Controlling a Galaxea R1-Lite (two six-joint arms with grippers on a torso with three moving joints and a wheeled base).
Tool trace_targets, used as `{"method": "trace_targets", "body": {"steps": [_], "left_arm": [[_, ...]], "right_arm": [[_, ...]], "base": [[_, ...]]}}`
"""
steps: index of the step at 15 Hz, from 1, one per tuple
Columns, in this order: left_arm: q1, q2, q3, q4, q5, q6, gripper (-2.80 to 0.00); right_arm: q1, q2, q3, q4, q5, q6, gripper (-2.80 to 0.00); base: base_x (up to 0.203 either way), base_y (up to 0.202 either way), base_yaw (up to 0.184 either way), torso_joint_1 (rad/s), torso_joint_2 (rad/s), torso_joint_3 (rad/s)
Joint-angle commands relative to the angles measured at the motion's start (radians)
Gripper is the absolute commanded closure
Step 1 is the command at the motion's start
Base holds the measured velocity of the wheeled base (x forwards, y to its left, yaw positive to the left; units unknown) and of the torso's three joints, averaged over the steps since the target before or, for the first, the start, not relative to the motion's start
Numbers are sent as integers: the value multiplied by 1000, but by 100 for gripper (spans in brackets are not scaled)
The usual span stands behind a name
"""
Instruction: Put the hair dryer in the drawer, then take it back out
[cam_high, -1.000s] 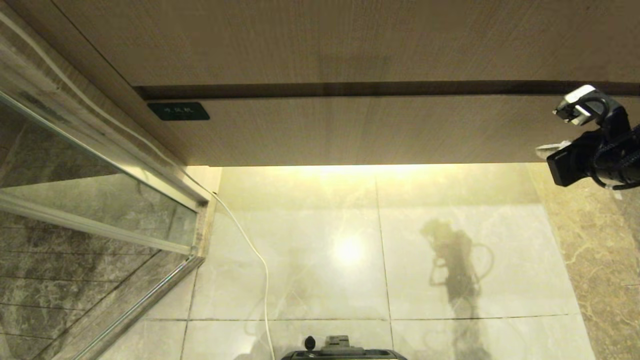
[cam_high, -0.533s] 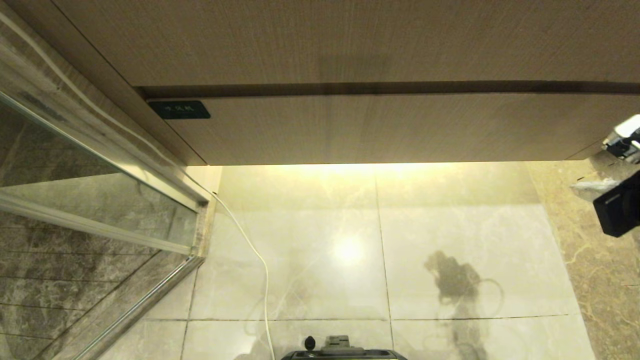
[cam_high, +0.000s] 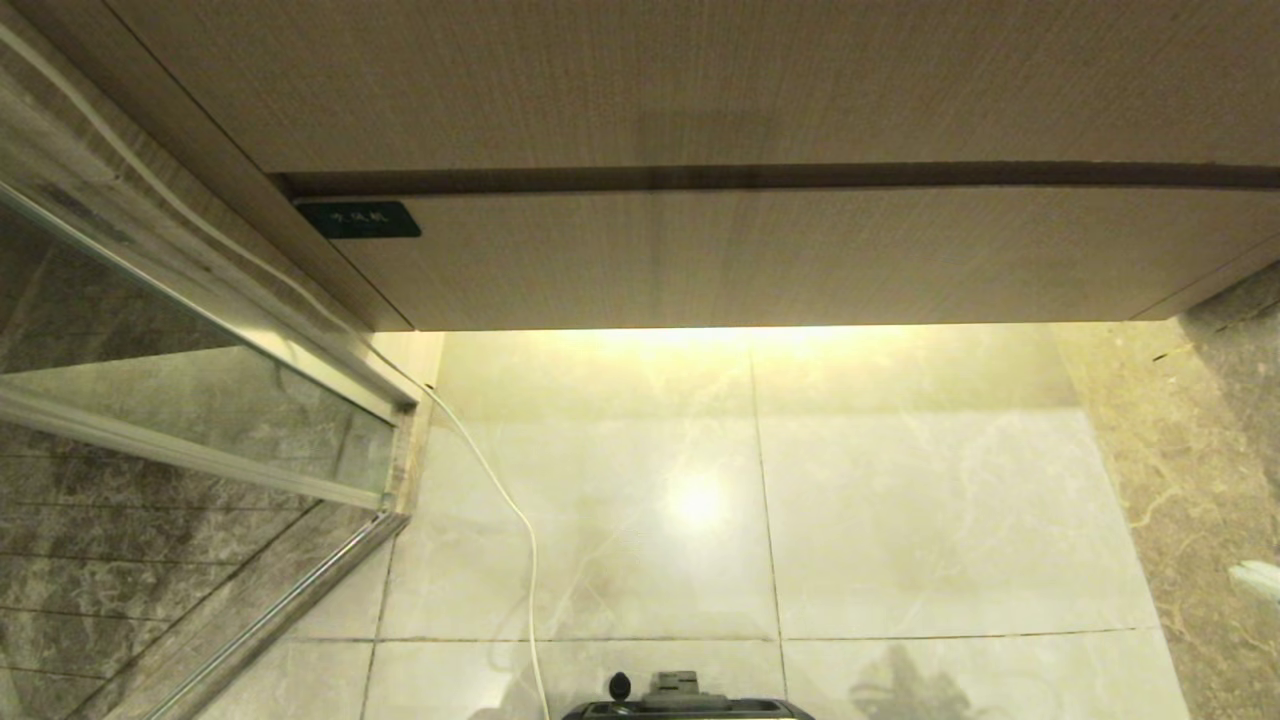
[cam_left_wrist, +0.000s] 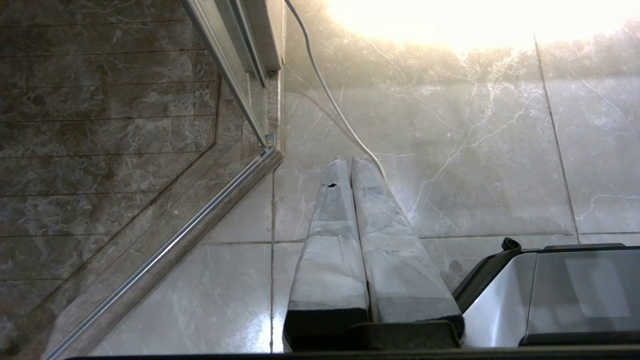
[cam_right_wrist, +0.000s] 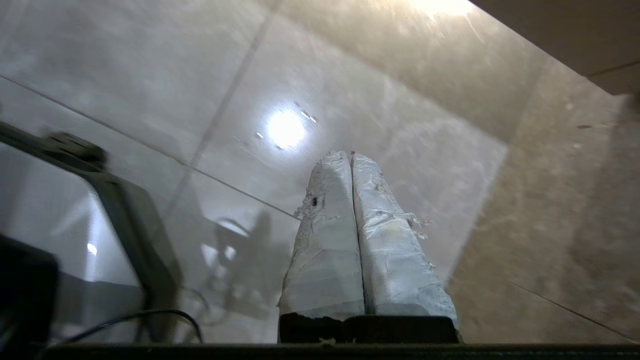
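The drawer (cam_high: 740, 258) is closed, its front flush above the tiled floor (cam_high: 760, 500). The right gripper (cam_right_wrist: 350, 156) and left gripper (cam_left_wrist: 350, 162) hang over the floor, fingers together, holding nothing. The hair dryer cannot be seen.

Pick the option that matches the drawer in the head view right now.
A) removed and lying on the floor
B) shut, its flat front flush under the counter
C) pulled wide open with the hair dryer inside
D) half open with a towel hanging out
B: the drawer shows only its closed wood-grain front with the small black label; no inside is visible.
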Motion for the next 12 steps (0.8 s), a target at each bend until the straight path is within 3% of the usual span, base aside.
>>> {"method": "trace_targets", "body": {"steps": [1, 5, 7, 8, 10, 12], "left_arm": [[-1, 0, 2, 0, 0, 0, 0], [0, 0, 2, 0, 0, 0, 0], [0, 0, 2, 0, 0, 0, 0], [-1, 0, 2, 0, 0, 0, 0], [0, 0, 2, 0, 0, 0, 0], [0, 0, 2, 0, 0, 0, 0]], "right_arm": [[95, -313, 141, -24, -1, 100, 0], [169, -627, 277, -43, -21, 289, 0], [185, -653, 322, -27, -81, 366, 0], [183, -652, 322, -20, -81, 366, 0], [102, -652, 305, 45, -63, 334, 0], [95, -702, 306, 39, -51, 302, 0]], "base": [[0, 0, 0, 0, 0, 0], [0, 0, 0, 0, 0, 0], [0, 0, 0, 0, 0, 0], [0, 0, 0, 0, 0, 0], [0, 0, 0, 0, 0, 0], [0, 0, 0, 0, 0, 0]]}}
